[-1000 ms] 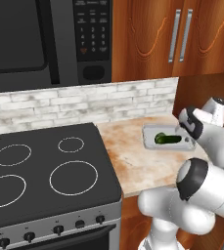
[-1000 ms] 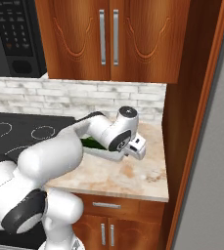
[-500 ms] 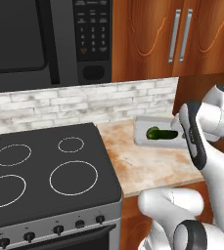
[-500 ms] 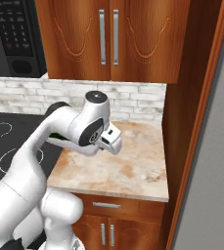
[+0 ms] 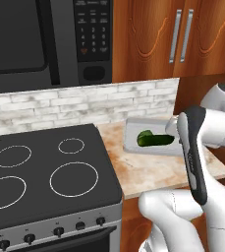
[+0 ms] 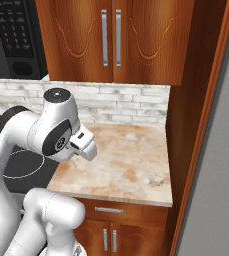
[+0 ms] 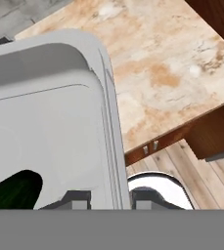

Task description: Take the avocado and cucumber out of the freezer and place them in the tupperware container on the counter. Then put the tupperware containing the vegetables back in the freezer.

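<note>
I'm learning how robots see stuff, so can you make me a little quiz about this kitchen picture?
1. True or false: the cucumber lies in the container.
2. What does the gripper pinch? A the container's rim, B the cucumber, C a spoon.
3. What black appliance hangs above the stove?

Key: 1 true. 2 A. 3 the microwave.
</note>
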